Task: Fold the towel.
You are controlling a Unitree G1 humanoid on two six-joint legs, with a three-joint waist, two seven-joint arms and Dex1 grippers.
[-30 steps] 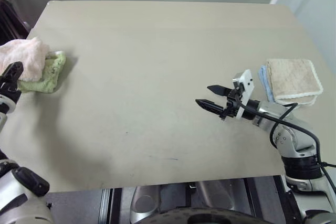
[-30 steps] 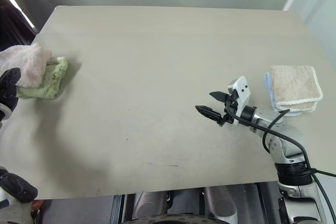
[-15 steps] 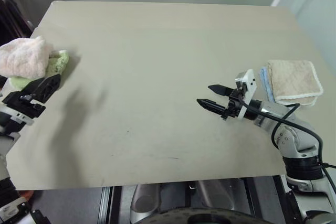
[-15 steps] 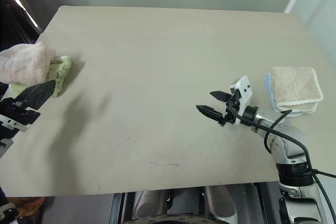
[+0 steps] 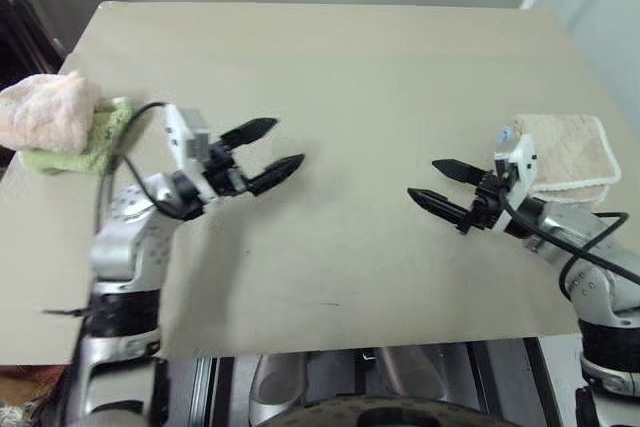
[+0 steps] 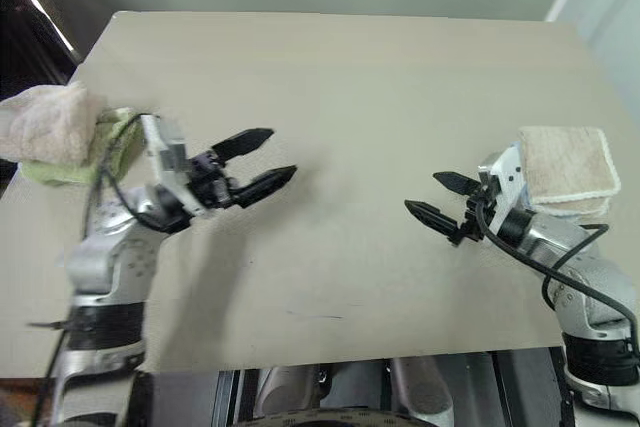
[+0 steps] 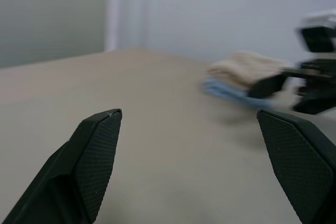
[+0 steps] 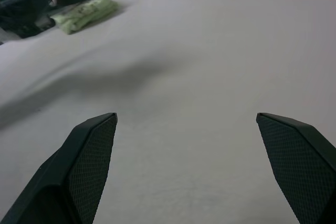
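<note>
The pale pink towel (image 5: pixel 45 112) lies bunched up at the table's far left edge, resting on a lime-green towel (image 5: pixel 72 158). My left gripper (image 5: pixel 285 144) hovers open and empty over the left-middle of the table, to the right of the towel and pointing away from it. My right gripper (image 5: pixel 423 179) is open over the right side, pointing left toward the other gripper, with nothing between its fingers. In the left wrist view my left gripper (image 7: pixel 187 114) faces the right gripper across bare tabletop.
A beige square cloth (image 5: pixel 565 147) lies on a light-blue one (image 7: pixel 226 90) at the right edge, just behind my right gripper. The beige table (image 5: pixel 350 57) stretches between the grippers. The green towel (image 8: pixel 86 11) shows far off in the right wrist view.
My left arm swung from the left edge beside the towels to over the table and turned to point right. My right gripper drew slightly to the right. Both stayed open.
</note>
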